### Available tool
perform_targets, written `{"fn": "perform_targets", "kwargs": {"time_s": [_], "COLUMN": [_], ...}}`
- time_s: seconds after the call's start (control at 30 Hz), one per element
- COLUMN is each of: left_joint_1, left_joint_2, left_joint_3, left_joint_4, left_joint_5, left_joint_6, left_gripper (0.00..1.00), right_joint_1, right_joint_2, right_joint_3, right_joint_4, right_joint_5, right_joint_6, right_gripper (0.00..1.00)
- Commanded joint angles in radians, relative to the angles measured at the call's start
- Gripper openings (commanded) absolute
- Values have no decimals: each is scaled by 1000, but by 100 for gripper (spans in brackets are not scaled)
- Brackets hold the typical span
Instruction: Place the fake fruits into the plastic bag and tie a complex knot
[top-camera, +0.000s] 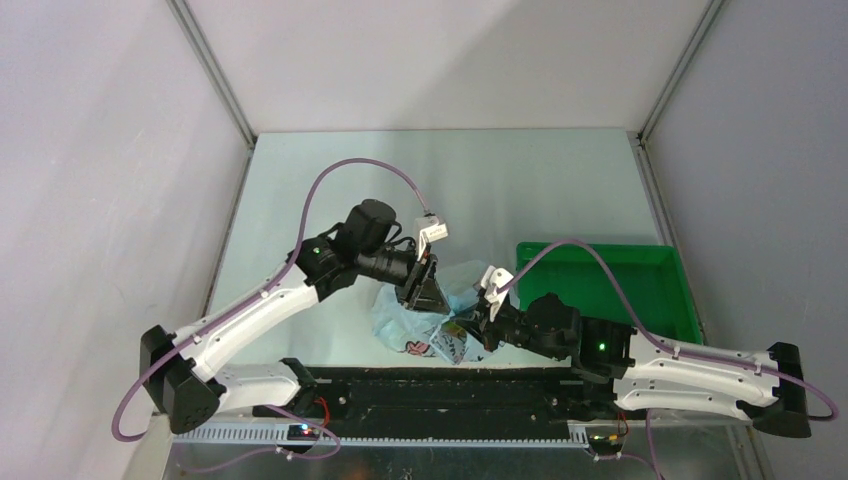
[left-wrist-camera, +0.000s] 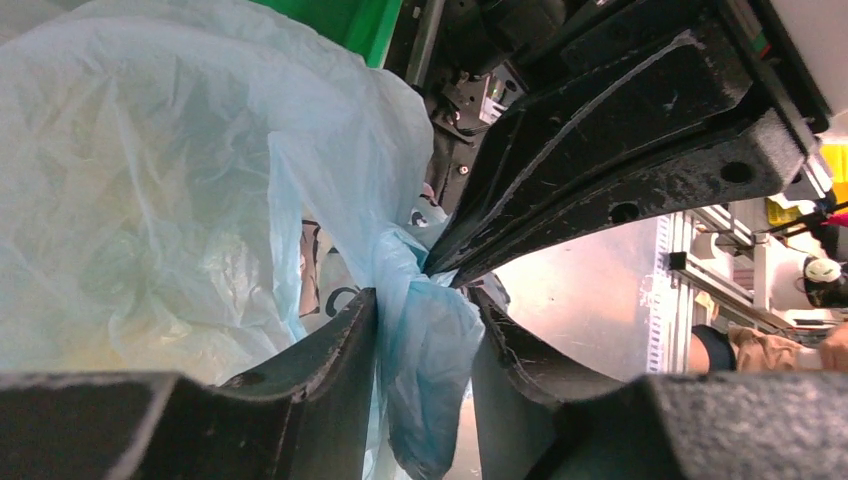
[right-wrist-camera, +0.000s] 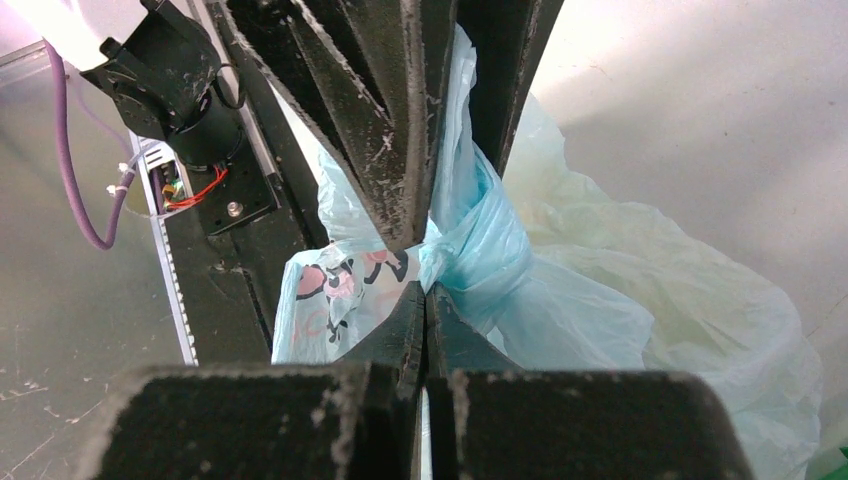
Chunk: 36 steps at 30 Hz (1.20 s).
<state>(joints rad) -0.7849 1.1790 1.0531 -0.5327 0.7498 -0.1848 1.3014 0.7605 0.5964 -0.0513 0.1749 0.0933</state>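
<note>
Closest to us, the plastic bag (top-camera: 405, 325) sits bunched up near the front edge of the desk (top-camera: 450, 180), printed mark facing up. The right jaws are pinched shut on a twisted bit of it beside the knot (right-wrist-camera: 475, 250). The left jaws stand apart, with a strip of bag hanging loose between them. Something yellowish shows through the film, but we can't tell what. Further back on the right sits the green tray (top-camera: 620, 280).

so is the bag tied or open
Tied: in the right wrist view the bag has its neck wrapped into a knot; how complex, cannot tell.
</note>
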Motion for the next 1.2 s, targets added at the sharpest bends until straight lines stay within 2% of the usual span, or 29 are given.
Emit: {"fn": "perform_targets", "kwargs": {"time_s": [0.0, 0.23, 0.53, 0.63, 0.7, 0.73, 0.83, 0.9, 0.93, 0.97, 1.0, 1.03, 1.07, 1.17], "left_joint_1": [2, 2, 2, 1, 1, 2, 2, 2, 5, 7, 10, 12, 18, 27], "left_joint_2": [-19, -1, 23, 22, 15, 7, -16, -33, -44, -49, -57, -61, -68, -80], "left_joint_3": [0, -1, 2, -6, -15, -25, -42, -49, -52, -52, -55, -56, -59, -72], "left_joint_4": [53, 83, 68, 69, 76, 86, 111, 120, 123, 130, 134, 145, 151, 196], "left_joint_5": [69, 43, 35, 36, 37, 33, 17, 4, -1, -3, -5, -5, -5, 22], "left_joint_6": [-39, -89, -93, -92, -90, -91, -98, -100, -101, -106, -109, -118, -126, -170], "left_gripper": [45, 48, 36, 26, 15, 6, 0, 0, 0, 0, 0, 0, 0, 0], "right_joint_1": [7, 12, 30, 38, 43, 44, 45, 45, 45, 45, 45, 45, 45, 45], "right_joint_2": [-1, 2, 10, 21, 25, 23, 3, -26, -48, -78, -95, -128, -144, -203], "right_joint_3": [-1, -1, -1, 0, 0, 0, 8, 20, 23, 29, 30, 31, 31, 28], "right_joint_4": [14, 12, 20, 27, 32, 31, -3, -41, -56, -84, -96, -120, -131, -191], "right_joint_5": [-1, -7, 3, 2, 4, 6, 31, 45, 55, 61, 71, 75, 86, 128], "right_joint_6": [-11, -15, -26, -30, -36, -37, -42, -46, -48, -50, -54, -58, -66, -102], "right_gripper": [0, 0, 0, 0, 0, 0, 1, 13, 27, 35, 52, 60, 72, 81]}}
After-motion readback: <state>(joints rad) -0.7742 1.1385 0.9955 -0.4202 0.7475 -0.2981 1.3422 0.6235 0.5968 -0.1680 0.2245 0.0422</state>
